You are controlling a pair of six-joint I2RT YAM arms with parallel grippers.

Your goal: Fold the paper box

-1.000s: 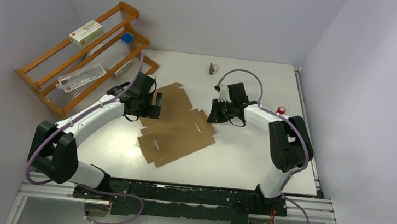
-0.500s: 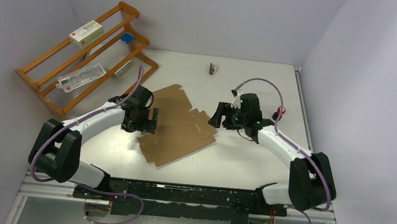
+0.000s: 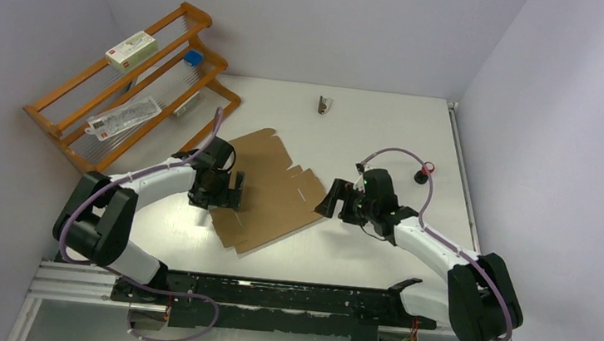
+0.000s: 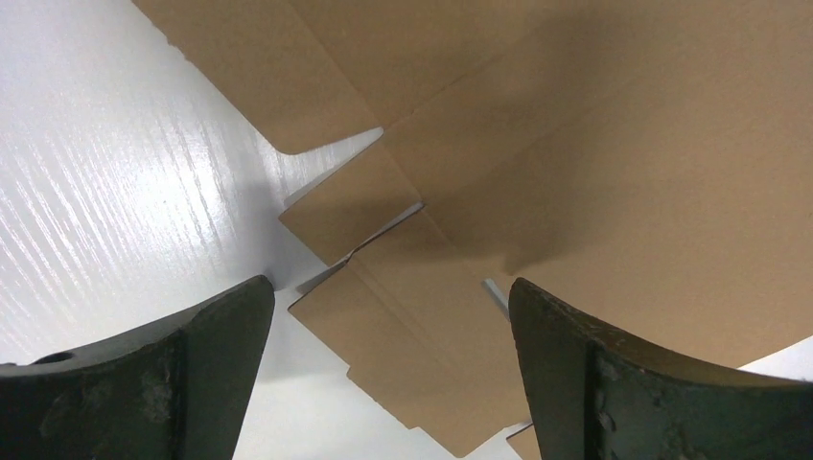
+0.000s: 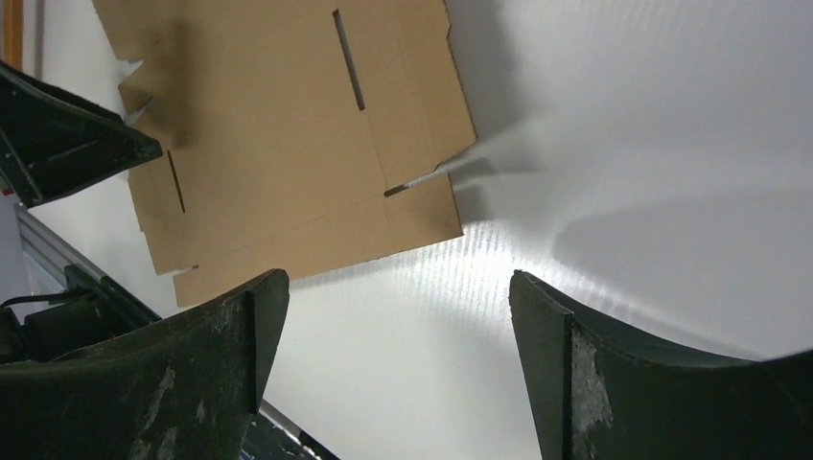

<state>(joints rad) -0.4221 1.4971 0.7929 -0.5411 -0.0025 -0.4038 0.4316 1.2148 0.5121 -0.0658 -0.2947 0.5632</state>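
The paper box [image 3: 273,191] is a flat brown die-cut sheet with flaps and slits, lying on the white table. My left gripper [image 3: 233,191] hangs open over the sheet's left edge. In the left wrist view the notched flaps of the sheet [image 4: 537,144] fill the gap of the left gripper [image 4: 388,287], which holds nothing. My right gripper [image 3: 331,200] stands open just off the sheet's right corner. In the right wrist view the sheet [image 5: 278,144] lies beyond the right gripper [image 5: 398,278], with only bare table between the fingers.
A wooden rack [image 3: 70,111] at the back left holds a white carton with red print [image 3: 131,48] and a plastic packet [image 3: 124,117]. A small metal piece [image 3: 322,104] lies at the back. A red-topped knob [image 3: 426,172] sits to the right. The black rail [image 3: 286,296] runs along the near edge.
The right gripper has opened, left the sheet's right tab and drawn back toward the near right. The left gripper has slid nearer along the sheet's left edge.
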